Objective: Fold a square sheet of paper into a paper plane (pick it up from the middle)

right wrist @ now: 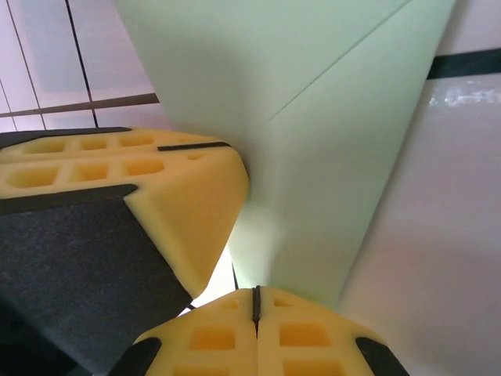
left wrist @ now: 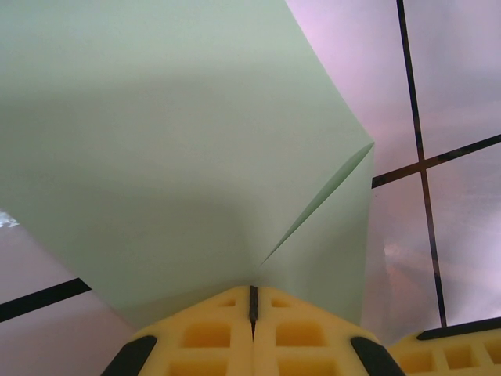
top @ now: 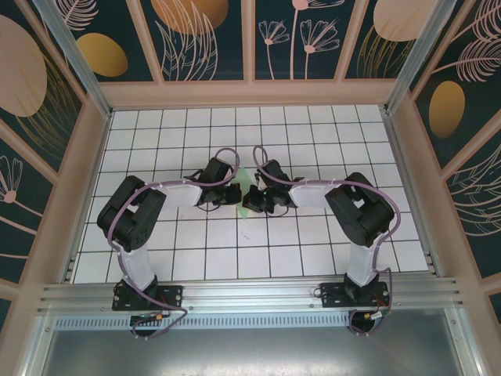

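The paper [top: 249,196] stands between the two claws, pinched by both. The left claw [left wrist: 253,301] is clamped on its left side and the right claw [right wrist: 256,301] on its right. Both are equally near, and the crease runs away from them.

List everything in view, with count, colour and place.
paper: one, pale green, creased, mid-scene, pinched from both sides
table: one, white tiles, floor of the cell
walls: three, teal with floral prints, around the table
rail: one, silver, near edge
arms: two, black and white, bases by the rail
cables: two, purple, along the arms
left gripper: one, yellow fingers, shut on paper
right gripper: one, yellow fingers, shut on paper
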